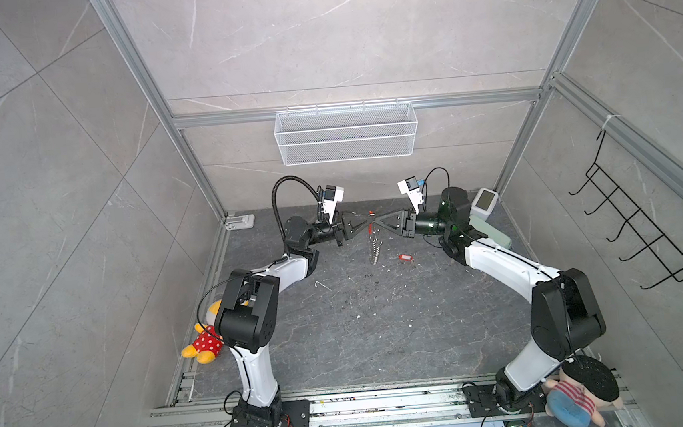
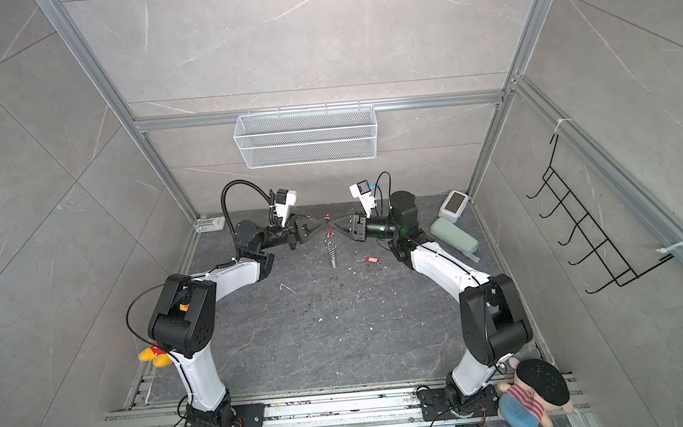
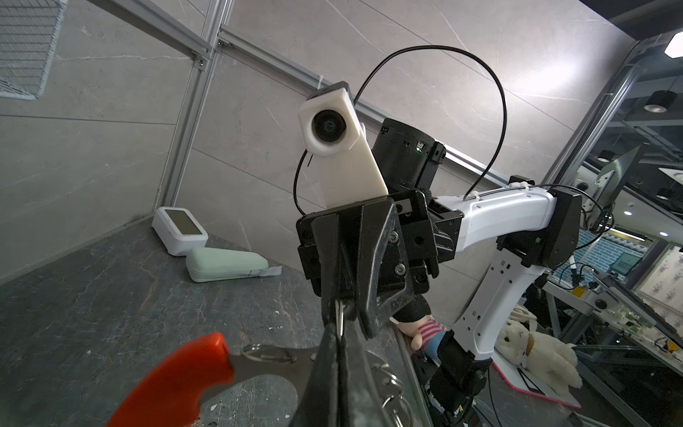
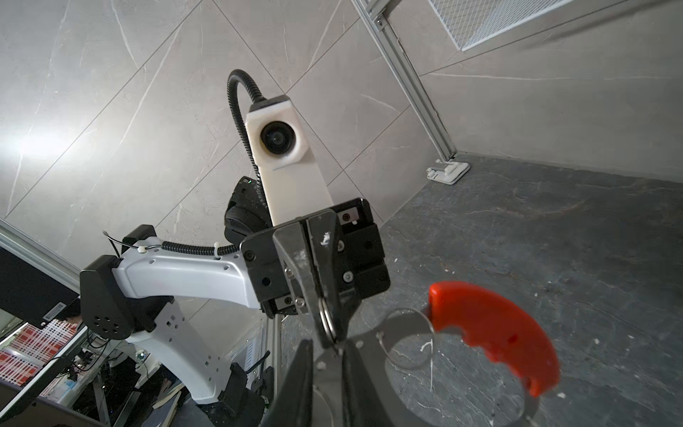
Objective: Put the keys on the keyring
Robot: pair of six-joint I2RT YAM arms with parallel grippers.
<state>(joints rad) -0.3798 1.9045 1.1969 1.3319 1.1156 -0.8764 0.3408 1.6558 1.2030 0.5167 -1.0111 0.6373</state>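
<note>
dark marbled tabletop [image 2: 320,337] w/ keys [image 2: 370,259], green case [image 2: 454,235], white clock [image 2: 453,205].

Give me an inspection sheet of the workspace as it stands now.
surface: dark table, scattered with white specks.
job's things: keyring hangs between both claws; keys lie on the table, apart.
clutter: white display box, pale green case, spotted plush toy, striped plush toy, white clip.
claws: left claw shut on the keyring, right claw closing on it.
cables: black conduit at left wrist, thin cable at right wrist, both clear of the keyring.
surroundings: mesh basket on back wall, hook rack on right wall.
</note>
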